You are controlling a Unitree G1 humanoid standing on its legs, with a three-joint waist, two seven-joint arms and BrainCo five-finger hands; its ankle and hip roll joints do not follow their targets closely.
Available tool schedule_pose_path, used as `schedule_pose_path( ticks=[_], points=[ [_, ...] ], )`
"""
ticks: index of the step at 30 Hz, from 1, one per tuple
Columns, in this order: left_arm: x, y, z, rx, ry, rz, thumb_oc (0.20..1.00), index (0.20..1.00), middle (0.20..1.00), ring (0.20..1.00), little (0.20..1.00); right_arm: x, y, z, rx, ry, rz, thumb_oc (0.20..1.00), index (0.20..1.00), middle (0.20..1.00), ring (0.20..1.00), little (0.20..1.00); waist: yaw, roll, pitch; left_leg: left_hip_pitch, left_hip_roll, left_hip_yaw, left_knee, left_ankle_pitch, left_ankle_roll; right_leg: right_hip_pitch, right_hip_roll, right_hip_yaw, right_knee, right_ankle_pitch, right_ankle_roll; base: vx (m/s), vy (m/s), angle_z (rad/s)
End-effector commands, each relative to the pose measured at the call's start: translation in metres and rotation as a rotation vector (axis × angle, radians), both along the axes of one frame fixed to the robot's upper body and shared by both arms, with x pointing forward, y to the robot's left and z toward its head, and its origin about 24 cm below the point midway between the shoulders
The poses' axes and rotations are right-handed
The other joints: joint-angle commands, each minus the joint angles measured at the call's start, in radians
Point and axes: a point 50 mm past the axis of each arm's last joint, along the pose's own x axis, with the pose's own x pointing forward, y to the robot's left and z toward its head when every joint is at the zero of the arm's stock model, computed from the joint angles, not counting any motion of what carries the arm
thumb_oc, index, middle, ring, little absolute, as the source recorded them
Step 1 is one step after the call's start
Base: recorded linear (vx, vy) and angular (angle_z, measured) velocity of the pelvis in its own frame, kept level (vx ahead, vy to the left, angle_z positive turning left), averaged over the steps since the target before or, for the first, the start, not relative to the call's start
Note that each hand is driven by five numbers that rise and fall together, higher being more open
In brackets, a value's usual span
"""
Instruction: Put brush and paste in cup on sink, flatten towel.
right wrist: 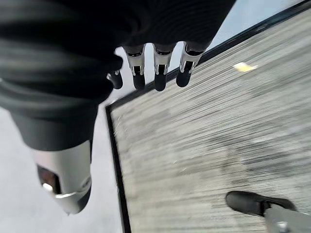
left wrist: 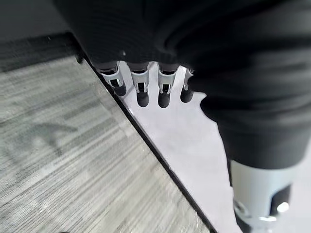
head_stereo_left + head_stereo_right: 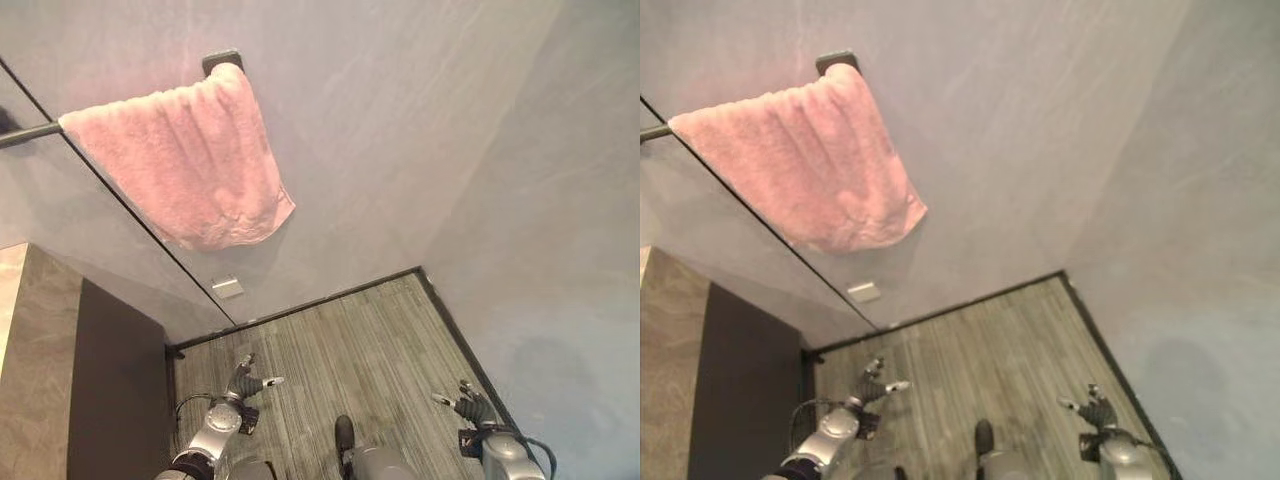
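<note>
Grey wall, wood-look floor (image 3: 340, 340). Pink towel (image 3: 185, 165) hangs bunched on rail (image 3: 25, 133) at 10 o'clock, unflattened. Left hand (image 3: 243, 385) at 7, right hand (image 3: 472, 407) at 5, fingers straight, apart, empty, moving low.

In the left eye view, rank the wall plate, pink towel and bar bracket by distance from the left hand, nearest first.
1. Wall plate, low on the wall above the left hand.
2. Pink towel, draped higher up.
3. Bar bracket, at the towel's top edge.
</note>
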Motion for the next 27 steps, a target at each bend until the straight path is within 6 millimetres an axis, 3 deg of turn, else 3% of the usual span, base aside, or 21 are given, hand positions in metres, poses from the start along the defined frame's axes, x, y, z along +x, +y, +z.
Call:
schedule_pose_path(
  ticks=[1, 4, 8, 9, 10, 12, 13, 15, 18, 19, 20, 23, 24, 26, 27],
  points=[
    [0.009, 0.014, 0.011, 0.038, -0.069, 0.014, 1.0, 1.0, 1.0, 1.0, 1.0, -0.005, -0.009, 0.004, -0.032, -0.02, 0.011, 1.0, 1.0, 1.0, 1.0, 1.0, 0.011, 0.017, -0.002, 0.038, -0.009, -0.033, -0.234, 0.082, 0.048, -0.01, -0.048, 0.097, 0.107, -0.093, 0.109, 0.23, 0.051, 0.29],
    [0.005, 0.015, 0.009, 0.035, -0.064, 0.036, 1.0, 1.0, 1.0, 1.0, 1.0, -0.003, -0.004, 0.001, -0.052, -0.008, 0.02, 1.0, 1.0, 1.0, 1.0, 1.0, 0.029, 0.043, -0.01, -0.003, 0.04, -0.064, -0.387, 0.194, 0.012, 0.042, -0.056, 0.101, 0.11, -0.133, 0.127, 0.4, 0.153, -0.2],
    [0.005, 0.016, 0.009, 0.035, -0.063, 0.036, 1.0, 1.0, 1.0, 1.0, 1.0, -0.003, -0.004, 0.001, -0.052, -0.008, 0.02, 1.0, 1.0, 1.0, 1.0, 1.0, 0.029, 0.042, -0.009, -0.001, 0.039, -0.063, -0.388, 0.194, 0.012, 0.043, -0.057, 0.101, 0.111, -0.134, 0.127, 0.2, 0.16, -0.28],
    [0.002, 0.018, 0.011, 0.07, -0.072, -0.025, 1.0, 1.0, 1.0, 1.0, 1.0, 0.0, 0.0, 0.001, -0.033, -0.009, 0.028, 1.0, 1.0, 1.0, 1.0, 1.0, 0.05, 0.051, -0.02, -0.003, -0.016, -0.073, -0.263, 0.116, 0.042, 0.119, -0.128, 0.132, 0.152, -0.162, 0.164, 0.56, 0.516, -0.34],
    [0.002, 0.018, 0.011, 0.07, -0.072, -0.025, 1.0, 1.0, 1.0, 1.0, 1.0, 0.001, 0.0, 0.001, -0.033, -0.009, 0.028, 1.0, 1.0, 1.0, 1.0, 1.0, 0.051, 0.052, -0.022, -0.006, -0.014, -0.073, -0.263, 0.117, 0.042, 0.117, -0.126, 0.133, 0.151, -0.16, 0.164, 0.73, 0.732, -0.28],
    [0.004, 0.025, 0.017, 0.072, -0.1, -0.019, 1.0, 1.0, 1.0, 1.0, 1.0, -0.002, 0.002, -0.001, 0.015, -0.017, -0.036, 1.0, 1.0, 1.0, 1.0, 1.0, 0.058, 0.04, -0.033, 0.009, -0.06, -0.04, -0.216, 0.05, 0.079, 0.098, -0.18, 0.156, 0.207, -0.11, 0.194, 0.24, 0.34, -0.29],
    [0.004, 0.025, 0.017, 0.072, -0.1, -0.019, 1.0, 1.0, 1.0, 1.0, 1.0, -0.002, 0.002, -0.001, 0.015, -0.017, -0.036, 1.0, 1.0, 1.0, 1.0, 1.0, 0.059, 0.042, -0.035, 0.006, -0.058, -0.039, -0.217, 0.052, 0.079, 0.094, -0.178, 0.158, 0.206, -0.108, 0.194, 0.15, 0.257, -0.34],
    [0.009, 0.027, 0.023, 0.083, -0.127, -0.037, 1.0, 1.0, 1.0, 1.0, 1.0, 0.003, 0.007, 0.0, 0.031, -0.027, -0.03, 1.0, 1.0, 1.0, 1.0, 1.0, 0.064, 0.041, -0.04, 0.027, -0.1, -0.032, -0.234, 0.026, 0.111, 0.05, -0.21, 0.177, 0.27, -0.009, 0.202, 0.18, 0.33, -0.17],
    [0.01, 0.029, 0.027, 0.09, -0.145, -0.049, 1.0, 1.0, 1.0, 1.0, 1.0, 0.009, 0.012, 0.003, 0.04, -0.05, -0.013, 1.0, 1.0, 1.0, 1.0, 1.0, 0.071, 0.038, -0.036, 0.039, -0.121, -0.023, -0.248, 0.012, 0.128, 0.024, -0.225, 0.156, 0.311, 0.042, 0.203, 0.12, 0.257, 0.05],
    [0.009, 0.031, 0.028, 0.096, -0.148, -0.05, 1.0, 1.0, 1.0, 1.0, 1.0, 0.011, 0.013, 0.004, 0.045, -0.064, -0.004, 1.0, 1.0, 1.0, 1.0, 1.0, 0.074, 0.038, -0.036, 0.047, -0.127, -0.016, -0.257, 0.006, 0.135, 0.01, -0.222, 0.141, 0.334, 0.045, 0.201, 0.17, 0.306, -0.07],
    [0.005, 0.034, 0.027, 0.109, -0.136, -0.058, 1.0, 1.0, 1.0, 1.0, 1.0, 0.015, 0.016, 0.008, 0.047, -0.086, 0.02, 1.0, 1.0, 1.0, 1.0, 1.0, 0.07, 0.036, -0.029, 0.063, -0.146, -0.026, -0.271, -0.002, 0.144, -0.008, -0.167, 0.154, 0.374, 0.018, 0.197, 0.19, 0.295, -0.09],
    [0.0, 0.036, 0.023, 0.127, -0.115, -0.07, 1.0, 1.0, 1.0, 1.0, 1.0, 0.018, 0.017, 0.01, 0.055, -0.105, 0.028, 1.0, 1.0, 1.0, 1.0, 1.0, 0.072, 0.038, -0.032, 0.078, -0.156, -0.034, -0.292, -0.001, 0.145, -0.027, -0.104, 0.167, 0.359, -0.024, 0.191, 0.13, 0.133, 0.09],
    [-0.002, 0.037, 0.021, 0.135, -0.097, -0.094, 1.0, 1.0, 1.0, 1.0, 1.0, 0.022, 0.017, 0.012, 0.05, -0.123, 0.045, 1.0, 1.0, 1.0, 1.0, 1.0, 0.07, 0.044, -0.025, 0.105, -0.162, -0.059, -0.323, 0.015, 0.143, -0.078, 0.007, 0.197, 0.325, -0.111, 0.159, 0.19, 0.105, 0.17],
    [-0.002, 0.038, 0.02, 0.144, -0.09, -0.103, 1.0, 1.0, 1.0, 1.0, 1.0, 0.025, 0.015, 0.016, 0.039, -0.139, 0.049, 1.0, 1.0, 1.0, 1.0, 1.0, 0.071, 0.038, -0.019, 0.119, -0.17, -0.07, -0.334, 0.016, 0.141, -0.079, 0.025, 0.179, 0.297, -0.12, 0.149, 0.11, 0.027, 0.17],
    [-0.004, 0.041, 0.02, 0.151, -0.085, -0.109, 1.0, 1.0, 1.0, 1.0, 1.0, 0.029, 0.013, 0.019, 0.029, -0.153, 0.057, 1.0, 1.0, 1.0, 1.0, 1.0, 0.077, 0.03, -0.017, 0.136, -0.177, -0.072, -0.342, 0.012, 0.139, -0.084, 0.027, 0.136, 0.251, -0.11, 0.142, 0.07, -0.032, 0.44]
  ],
)
